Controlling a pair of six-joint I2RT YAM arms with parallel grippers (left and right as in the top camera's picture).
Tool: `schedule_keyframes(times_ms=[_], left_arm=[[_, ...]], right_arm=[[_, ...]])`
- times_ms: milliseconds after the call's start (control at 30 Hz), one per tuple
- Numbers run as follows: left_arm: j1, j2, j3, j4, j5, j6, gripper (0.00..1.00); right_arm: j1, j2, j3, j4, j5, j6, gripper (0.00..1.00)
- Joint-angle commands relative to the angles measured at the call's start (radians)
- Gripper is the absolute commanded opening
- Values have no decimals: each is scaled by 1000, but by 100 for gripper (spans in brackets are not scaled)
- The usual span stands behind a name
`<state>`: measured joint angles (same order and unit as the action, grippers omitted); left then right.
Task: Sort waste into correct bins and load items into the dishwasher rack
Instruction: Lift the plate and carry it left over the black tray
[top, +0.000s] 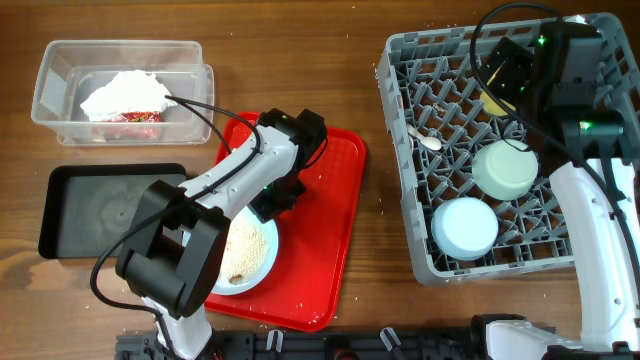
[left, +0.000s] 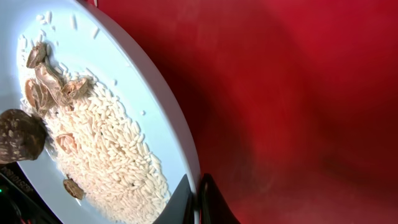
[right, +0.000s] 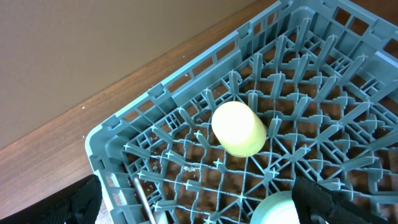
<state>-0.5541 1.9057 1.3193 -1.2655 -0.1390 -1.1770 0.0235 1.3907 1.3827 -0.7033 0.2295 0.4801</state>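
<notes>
A pale blue plate (top: 271, 262) carrying beige rice scraps (top: 245, 250) with brown bits lies on the red serving tray (top: 330, 220). My left gripper (top: 283, 196) is shut on the plate's rim; the left wrist view shows the jaws (left: 196, 200) pinching the rim of the plate (left: 124, 68) beside the rice (left: 106, 143). My right gripper (top: 508, 66) is open and empty above the grey dishwasher rack (top: 400, 150), over the yellow cup (right: 239, 127). The rack holds the cup (top: 498, 101), a white spoon (top: 428, 140), a mint-green bowl (top: 505, 168) and a pale blue bowl (top: 465, 226). No fork shows.
A clear tub (top: 60, 75) at the far left holds a white napkin (top: 125, 92) and red-and-white wrappers (top: 135, 116). A black tray (top: 70, 210) lies in front of it. The right wrist view shows a few rice grains on the rack floor (right: 186, 168).
</notes>
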Motion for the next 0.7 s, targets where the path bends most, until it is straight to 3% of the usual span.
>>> schedule_keyframes(times_ms=[0, 533, 667], left_arm=[[7, 11, 24, -11, -38, 22, 4], [7, 11, 117, -143, -39, 23, 4], [12, 11, 140, -145, -39, 74, 4]], right_arm=[[-2, 10, 5, -1, 17, -8, 100], [-2, 10, 5, -1, 17, -8, 100], [-2, 10, 5, -1, 17, -8, 99]])
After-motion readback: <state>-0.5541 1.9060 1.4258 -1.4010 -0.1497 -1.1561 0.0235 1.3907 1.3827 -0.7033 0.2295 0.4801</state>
